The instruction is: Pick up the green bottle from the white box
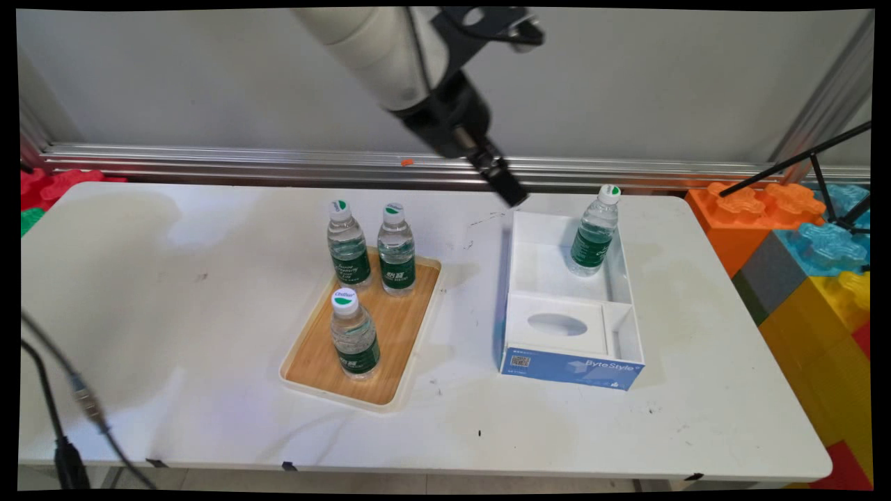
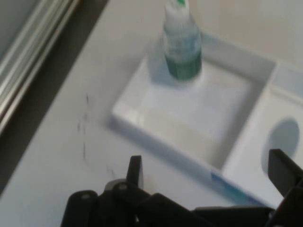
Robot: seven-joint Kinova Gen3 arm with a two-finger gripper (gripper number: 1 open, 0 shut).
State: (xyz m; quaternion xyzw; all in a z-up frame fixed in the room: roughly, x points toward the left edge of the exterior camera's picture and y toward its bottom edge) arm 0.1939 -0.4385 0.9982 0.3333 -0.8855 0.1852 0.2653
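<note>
The claw hangs over the far left corner of the white box, empty, its fingers spread wide apart in the hand view — holding nothing. It looks like a moment between carries; the nearest next pick is the bottle already in the box.

Count: four water bottles in all. One bottle stands upright in the box's far compartment, near its right wall. Three bottles stand upright on the tray, left of the box. One box, one tray, one bench.
</note>
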